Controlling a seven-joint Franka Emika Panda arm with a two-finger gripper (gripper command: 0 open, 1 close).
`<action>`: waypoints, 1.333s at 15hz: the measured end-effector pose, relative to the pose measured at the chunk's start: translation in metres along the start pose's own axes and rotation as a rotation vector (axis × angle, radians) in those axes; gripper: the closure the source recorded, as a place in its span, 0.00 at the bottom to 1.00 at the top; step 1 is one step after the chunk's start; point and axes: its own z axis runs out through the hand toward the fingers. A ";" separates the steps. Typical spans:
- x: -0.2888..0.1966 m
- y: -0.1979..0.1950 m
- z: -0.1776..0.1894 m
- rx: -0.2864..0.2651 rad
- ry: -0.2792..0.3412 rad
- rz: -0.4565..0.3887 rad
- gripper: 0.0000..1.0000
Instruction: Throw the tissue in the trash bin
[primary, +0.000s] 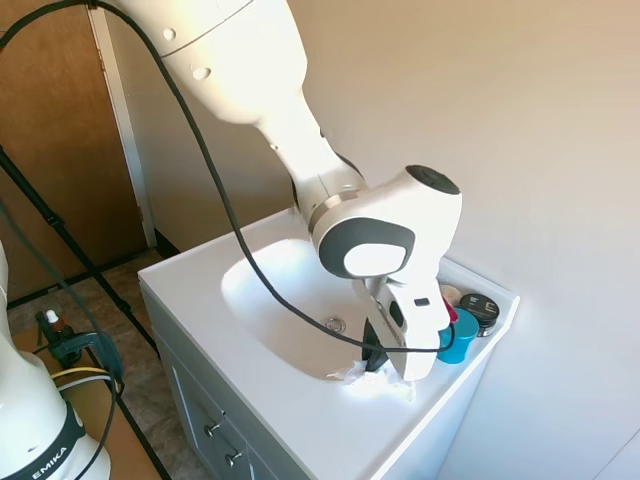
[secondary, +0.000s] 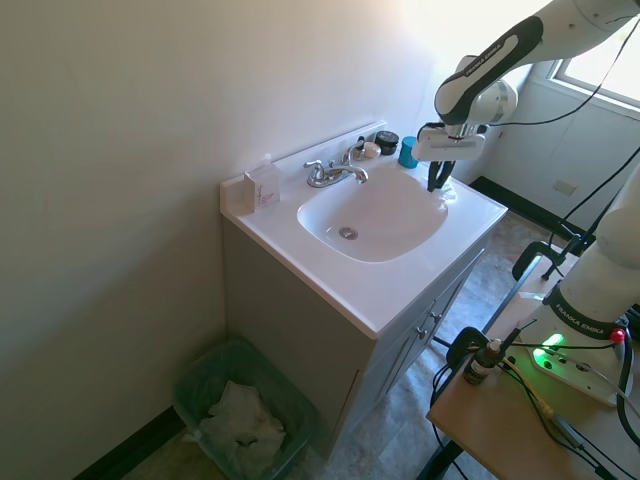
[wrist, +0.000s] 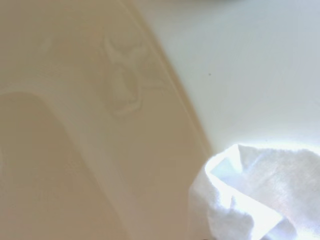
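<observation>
1. The hand (primary: 378, 358) is down at the tissue (primary: 372, 380), which lies crumpled on the white bench (primary: 230, 385) just outside the basin (primary: 290, 305) rim, at about 4 o'clock from the drain (primary: 335, 324) in the first exterior view.
2. Dark fingers reach the tissue's top, but whether they are spread, pressed together or already pinching paper — I cannot tell from either exterior view.
3. In the wrist view the tissue (wrist: 260, 195) fills the lower corner, bright and wrinkled, beside the basin's curved rim.
4. A blue cup (primary: 460, 336) stands just beside the hand at roughly 2 o'clock from the tissue, with a dark round jar (primary: 482, 310) behind it.
5. The trash bin (secondary: 240, 410) sits on the floor at 7 o'clock from the vanity in the second exterior view, well apart from the tissue and already holding white paper.
6. Risks, as I judge them:
   - Thin, soft paper may tear or slip free if only a fold is caught.
   - Swinging out could clip the cup — it is very close.
   - The long carry over the basin and down past the bench edge gives a loose tissue time to fall short of the bin.
</observation>
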 end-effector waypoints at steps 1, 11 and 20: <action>0.002 -0.001 -0.001 0.006 -0.001 -0.002 1.00; -0.041 -0.013 -0.107 0.171 0.047 -0.081 1.00; -0.380 -0.090 -0.189 0.251 0.235 -0.350 1.00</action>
